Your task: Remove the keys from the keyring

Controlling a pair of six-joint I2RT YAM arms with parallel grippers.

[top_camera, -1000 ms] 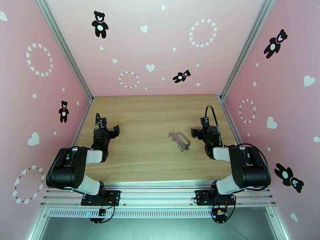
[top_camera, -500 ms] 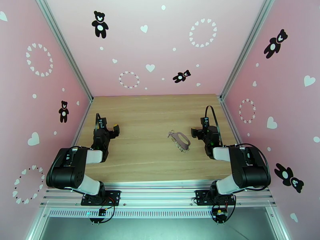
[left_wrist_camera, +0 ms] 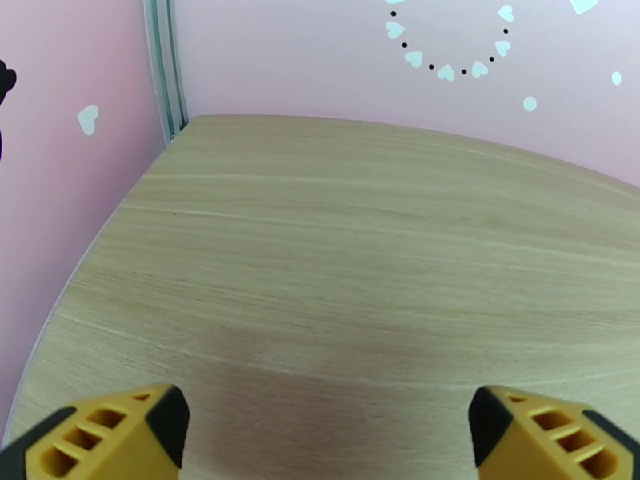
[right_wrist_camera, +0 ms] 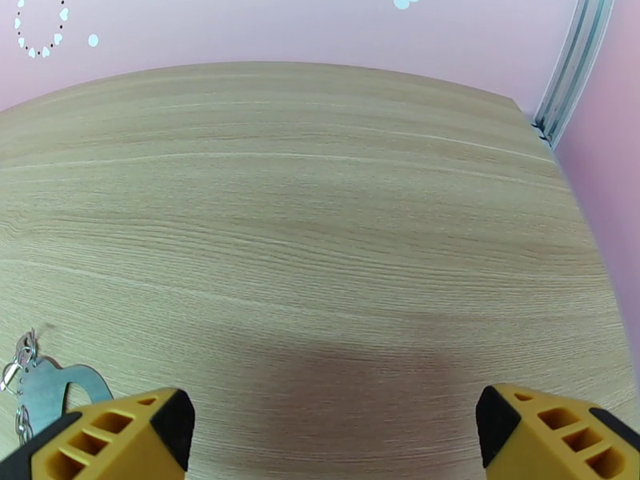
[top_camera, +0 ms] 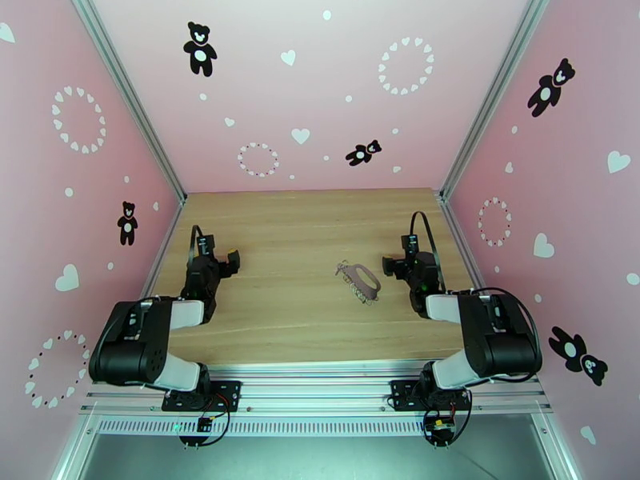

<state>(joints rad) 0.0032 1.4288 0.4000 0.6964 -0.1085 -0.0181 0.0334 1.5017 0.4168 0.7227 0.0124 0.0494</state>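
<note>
The keyring (top_camera: 362,283) lies flat on the wooden table (top_camera: 288,234), right of centre, as a small oval pinkish-grey loop with a beaded chain along its near side. A tiny cluster at its far-left end (top_camera: 343,270) may be the keys, which are too small to tell apart. My right gripper (top_camera: 412,262) stands open just right of the loop, apart from it. In the right wrist view the keyring (right_wrist_camera: 50,382) edges in beside the left yellow fingertip (right_wrist_camera: 120,438). My left gripper (top_camera: 213,258) is open at the table's left side, its fingertips (left_wrist_camera: 104,438) wide over bare wood.
Pink walls with bear and heart stickers close the table in on three sides, with aluminium posts (top_camera: 460,154) at the back corners. Bare wood stretches between the two arms and toward the back wall.
</note>
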